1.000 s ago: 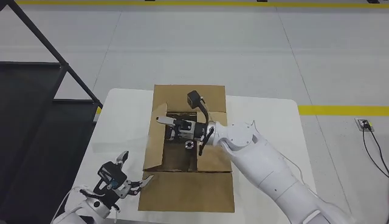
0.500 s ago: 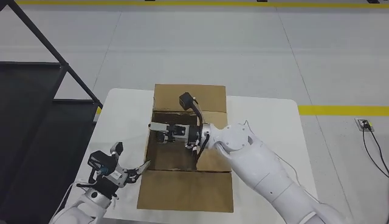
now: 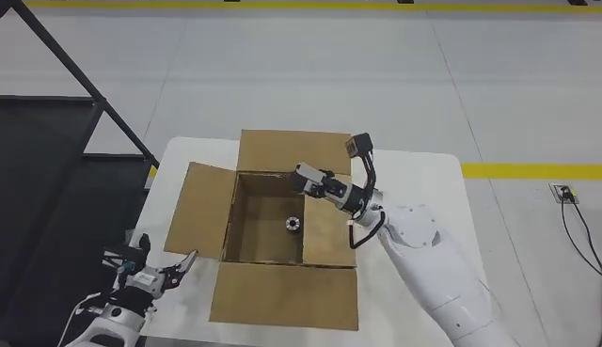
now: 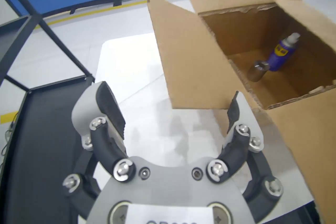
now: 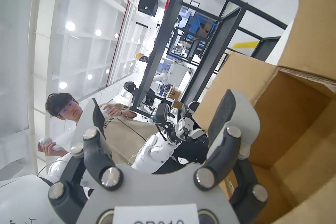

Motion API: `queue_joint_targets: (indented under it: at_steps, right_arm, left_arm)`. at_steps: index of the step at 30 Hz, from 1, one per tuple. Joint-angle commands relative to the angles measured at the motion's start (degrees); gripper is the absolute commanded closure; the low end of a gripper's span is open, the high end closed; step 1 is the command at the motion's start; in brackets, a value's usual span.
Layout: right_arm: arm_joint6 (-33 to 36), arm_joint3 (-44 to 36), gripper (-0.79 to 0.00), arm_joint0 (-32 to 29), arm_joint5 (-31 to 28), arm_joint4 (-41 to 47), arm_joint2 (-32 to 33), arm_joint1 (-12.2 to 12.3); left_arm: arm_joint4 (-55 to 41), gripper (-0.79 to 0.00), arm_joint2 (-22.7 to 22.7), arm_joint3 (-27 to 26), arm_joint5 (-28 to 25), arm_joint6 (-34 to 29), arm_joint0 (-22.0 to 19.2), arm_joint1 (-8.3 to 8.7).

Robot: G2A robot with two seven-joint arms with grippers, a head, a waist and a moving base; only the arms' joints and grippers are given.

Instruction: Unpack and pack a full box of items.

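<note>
The cardboard box (image 3: 246, 217) stands open in the middle of the white table (image 3: 423, 187), its flaps spread outward. Inside it, in the left wrist view, lie a blue spray can (image 4: 282, 51) and a small metal cylinder (image 4: 257, 73); from above the cylinder (image 3: 293, 223) shows as a round object on the box floor. My right gripper (image 3: 303, 176) (image 5: 160, 114) hangs open and holds nothing, above the box's far right part. My left gripper (image 3: 166, 251) (image 4: 172, 109) is open and holds nothing, low over the table off the box's near left corner (image 4: 199, 93).
A black metal rack (image 3: 56, 187) stands just left of the table. The box's left flap (image 3: 200, 211) juts out toward my left gripper, and the near flap (image 3: 287, 295) stops short of the table's front edge. Bare table lies right of the box.
The right gripper has drawn back from the box's left side to its far right part. The left flap has swung fully outward. The left gripper has backed away from the box, leftward and toward the front.
</note>
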Motion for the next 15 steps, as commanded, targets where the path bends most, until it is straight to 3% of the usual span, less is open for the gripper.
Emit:
queue_joint_targets:
  at_steps: [1, 9, 15]
  right_arm:
    - [0.11, -1.29, -0.785, -1.59, 0.79, -0.07, 2.03, 0.54]
    - [3.79, -1.43, -0.785, -4.17, 1.5, 3.95, 7.23, 1.85]
    - [5.61, -0.3, -0.785, -4.22, 1.22, 5.41, 8.21, 2.17]
  left_arm:
    - [0.59, -0.785, 0.45, 0.66, 0.49, -1.29, -0.6, -0.03]
    - [1.46, -0.785, 2.42, 4.11, 1.86, -5.1, -3.93, -0.25]
    - [0.98, -0.785, 1.53, 1.6, 1.91, -2.38, -1.84, -0.38]
